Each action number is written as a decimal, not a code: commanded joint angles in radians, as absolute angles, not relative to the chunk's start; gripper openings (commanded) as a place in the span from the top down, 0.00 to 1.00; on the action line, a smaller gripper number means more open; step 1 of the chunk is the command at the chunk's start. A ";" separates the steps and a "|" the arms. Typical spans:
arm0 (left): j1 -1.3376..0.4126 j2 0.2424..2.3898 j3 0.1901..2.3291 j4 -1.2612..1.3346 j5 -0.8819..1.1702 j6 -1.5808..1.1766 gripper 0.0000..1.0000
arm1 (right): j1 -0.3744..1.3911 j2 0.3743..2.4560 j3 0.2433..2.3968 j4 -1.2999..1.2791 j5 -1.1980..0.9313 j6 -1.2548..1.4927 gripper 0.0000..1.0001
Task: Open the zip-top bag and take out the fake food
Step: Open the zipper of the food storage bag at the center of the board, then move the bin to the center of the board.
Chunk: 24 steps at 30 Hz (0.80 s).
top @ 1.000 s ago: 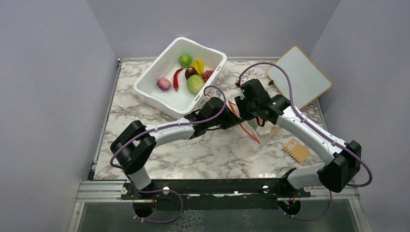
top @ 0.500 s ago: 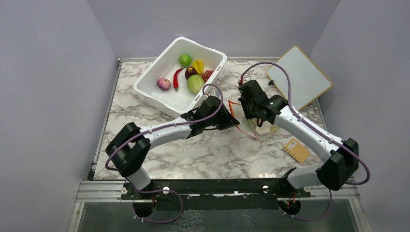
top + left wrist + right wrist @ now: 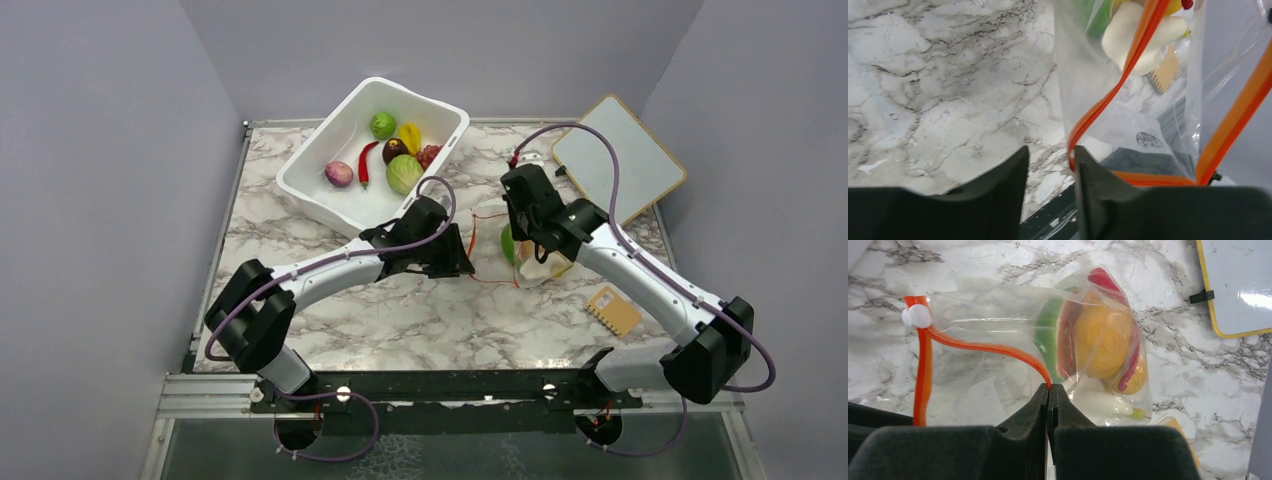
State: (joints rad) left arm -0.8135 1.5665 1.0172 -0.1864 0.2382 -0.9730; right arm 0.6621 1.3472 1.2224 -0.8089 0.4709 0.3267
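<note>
- The zip-top bag [image 3: 492,262] lies on the marble table [image 3: 400,320], right of centre, between the two pincers.
- The fake food [image 3: 1103,340] is inside the bag, bunched at its closed right end. It includes a round orange piece, a slice with a green rind and red flesh, and a pale piece at the near side.
- The orange-red zip strip [image 3: 978,346] runs in a curve from its white slider [image 3: 917,316] at the left to the right gripper [image 3: 1049,390].
- Right gripper: the jaws are pressed together on the zip strip and pinch one lip of the bag. The food sits just right of and beyond the pinch point.
- Left gripper [image 3: 1050,152]: the jaws stand apart with a narrow gap, and bare marble shows through it. The zip strip rests against the inner edge of one finger and runs across the top of that finger. It is not clamped between the two.
- In the top view, the left gripper is at the bag's left edge and the right gripper is over its right half. The mouth of the bag is drawn out between them.
- A white tub [image 3: 300,190] holding other toy produce stands at the far left, well apart from the bag.
- A whiteboard [image 3: 620,160] lies at the far right.
</note>
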 commanded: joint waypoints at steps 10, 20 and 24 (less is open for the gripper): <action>-0.679 1.318 1.125 -0.282 0.082 -0.632 0.01 | 0.669 1.249 1.186 -0.773 0.517 0.395 0.99; -0.418 1.546 1.353 -0.428 0.156 -0.325 0.01 | 0.669 1.256 1.169 -0.746 0.448 0.409 0.99; -0.373 1.644 1.384 -0.469 0.228 -0.292 0.01 | 0.668 1.263 1.180 -0.751 0.433 0.406 0.99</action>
State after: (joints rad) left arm -0.4091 1.5661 1.3617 -0.3691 0.1341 -0.3954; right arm 0.6621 1.2629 1.1728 -0.7845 0.4606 0.3923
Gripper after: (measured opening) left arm 0.992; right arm 0.015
